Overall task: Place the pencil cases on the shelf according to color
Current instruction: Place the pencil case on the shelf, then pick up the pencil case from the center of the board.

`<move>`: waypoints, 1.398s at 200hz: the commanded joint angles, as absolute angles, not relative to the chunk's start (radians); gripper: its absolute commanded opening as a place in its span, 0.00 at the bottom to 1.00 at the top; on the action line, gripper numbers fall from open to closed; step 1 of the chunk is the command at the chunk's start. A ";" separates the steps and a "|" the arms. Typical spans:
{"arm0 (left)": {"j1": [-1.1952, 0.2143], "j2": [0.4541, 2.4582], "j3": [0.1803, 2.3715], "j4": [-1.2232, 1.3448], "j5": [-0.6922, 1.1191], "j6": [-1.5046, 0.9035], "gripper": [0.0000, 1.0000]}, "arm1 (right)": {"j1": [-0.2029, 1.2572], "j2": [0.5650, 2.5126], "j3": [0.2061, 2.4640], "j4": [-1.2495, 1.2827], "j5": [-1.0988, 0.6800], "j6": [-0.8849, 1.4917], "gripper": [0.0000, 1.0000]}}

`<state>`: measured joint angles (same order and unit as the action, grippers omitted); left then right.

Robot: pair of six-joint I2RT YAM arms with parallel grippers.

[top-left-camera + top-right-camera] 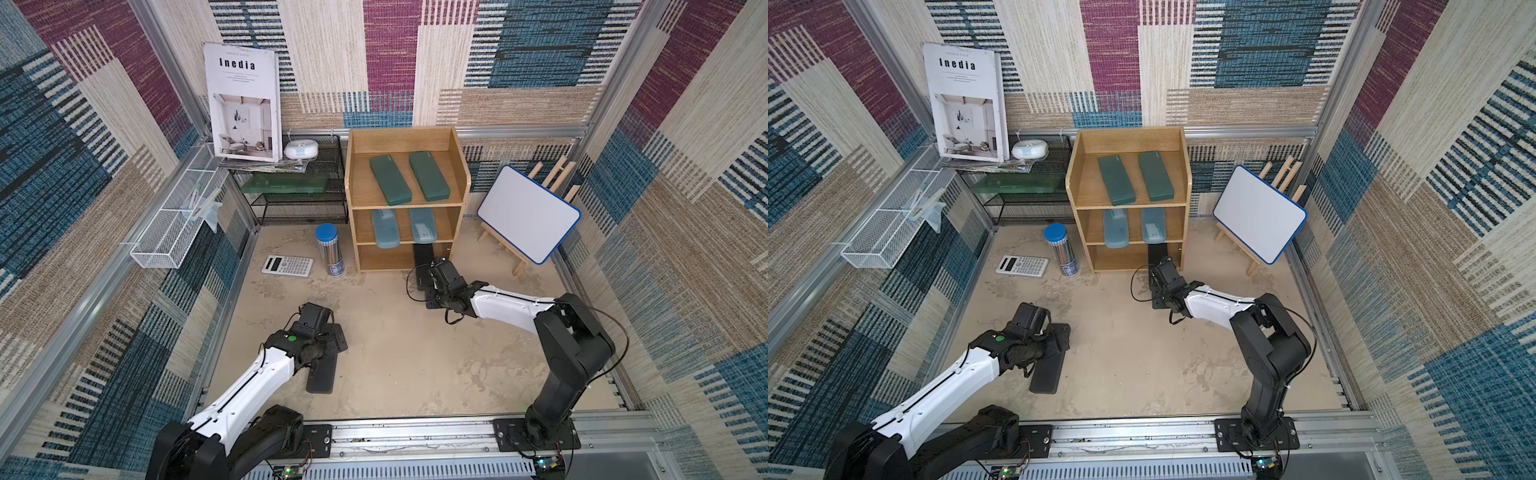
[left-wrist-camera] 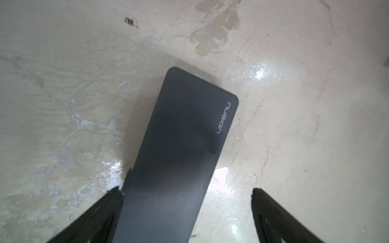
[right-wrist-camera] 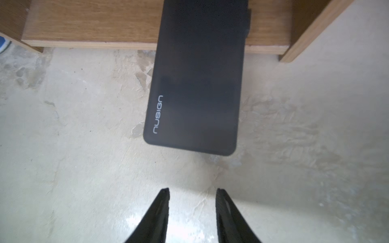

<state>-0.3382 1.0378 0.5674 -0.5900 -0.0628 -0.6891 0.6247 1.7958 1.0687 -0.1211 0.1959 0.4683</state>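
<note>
Item: pencil cases, six, sorted by colour on a wooden three-tier shelf (image 1: pixel 405 205). Top tier: two dark green cases (image 1: pixel 390 179) (image 1: pixel 429 176), flat, side by side, long axes running from the shelf's back to its front. Middle tier: two light blue cases (image 1: pixel 385 227) (image 1: pixel 423 224), same heading, front ends overhanging the tier edge. Bottom tier: one black case (image 3: pixel 197 84), only partly in, on the side under the second blue case. Its long axis runs into the shelf and slightly askew, and the printed outer end lies out on the worktop (image 1: pixel 395 353). One colour per tier appears to be the scheme, which leaves the bottom tier for black. The right hand (image 3: pixel 192 189) sits just outside the shelf front, in line with that case but apart from it, fingers drawn close and grasping nothing, a posture judged fit for nudging the case home. The second black case (image 2: pixel 179 147) lies flat on the worktop well out from the shelf front, toward the left arm's side, long axis pointing roughly at the shelf with a slight slant. The left hand (image 2: pixel 186 189) hangs over it, spread wide astride its narrow width, one finger at an edge and the other clear. It is judged set for a grasp across the short axis, not yet made.
</note>
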 commanded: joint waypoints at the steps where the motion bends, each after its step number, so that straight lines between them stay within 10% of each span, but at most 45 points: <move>1: -0.338 1.052 0.547 -0.573 -0.106 -0.718 0.99 | 0.624 1.860 1.120 -0.079 0.236 0.467 0.40; 140: -0.372 1.047 0.486 -0.575 -0.109 -0.803 0.99 | 0.630 1.683 1.020 -0.042 0.208 0.450 0.46; 279: -0.834 1.334 0.786 -0.599 -0.297 -0.985 0.99 | 0.742 1.098 0.703 -0.163 0.071 0.482 0.94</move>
<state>-0.8280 1.3540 0.7479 -0.5068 -0.1986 -0.9836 0.7223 1.1183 0.7063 -0.1600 0.1425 0.4969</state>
